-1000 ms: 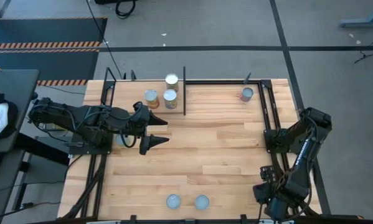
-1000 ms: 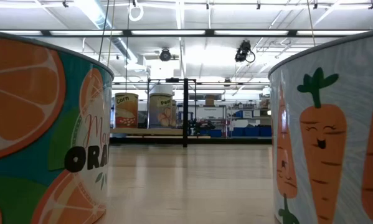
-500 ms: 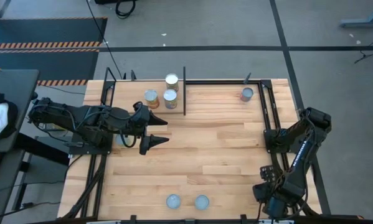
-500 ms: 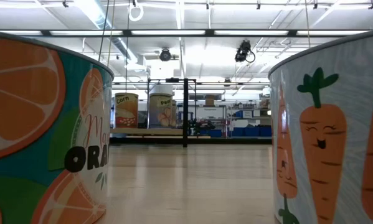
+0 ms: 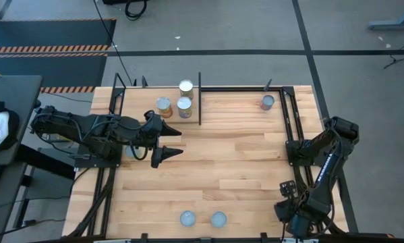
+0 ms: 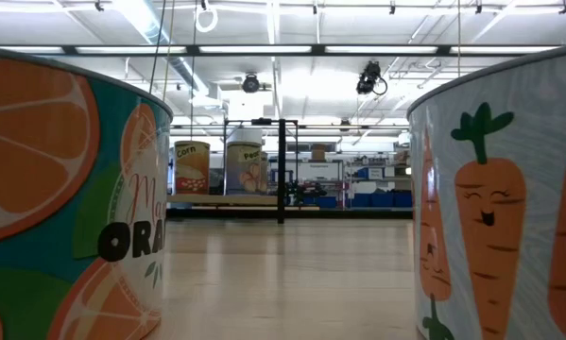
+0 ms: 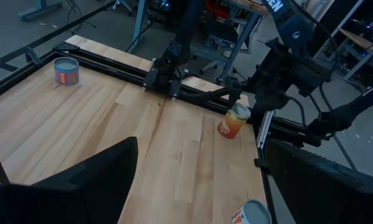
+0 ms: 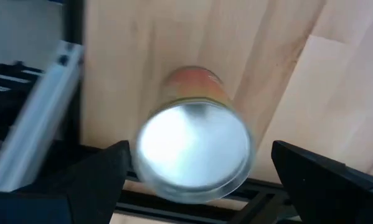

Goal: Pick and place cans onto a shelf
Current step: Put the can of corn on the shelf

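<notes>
A: Where are the arms?

B: The left gripper (image 5: 166,141) hangs over the left part of the table (image 5: 222,169), its two fingers spread apart and nothing between them. The right gripper (image 5: 295,224) is down at the near right corner, pointing straight down.

A: Is the right one holding anything?

B: No. Its wrist view shows an orange can (image 8: 195,143) with a shiny top directly beneath it, the dark fingers (image 8: 61,186) standing wide on either side and clear of it.

A: And the other cans?

B: Three cans (image 5: 177,99) stand close together at the far edge, just left of the black upright post (image 5: 199,98). A lone can (image 5: 267,102) sits at the far right, beside the black rail. Two blue-topped cans (image 5: 202,218) stand side by side at the near edge; the low view looks out between them, an orange-print one (image 6: 70,198) and a carrot-print one (image 6: 500,198).

A: The shelf?

B: The shelf (image 6: 226,199) shows in the low view at the far end, with two of the cans on its board
</notes>
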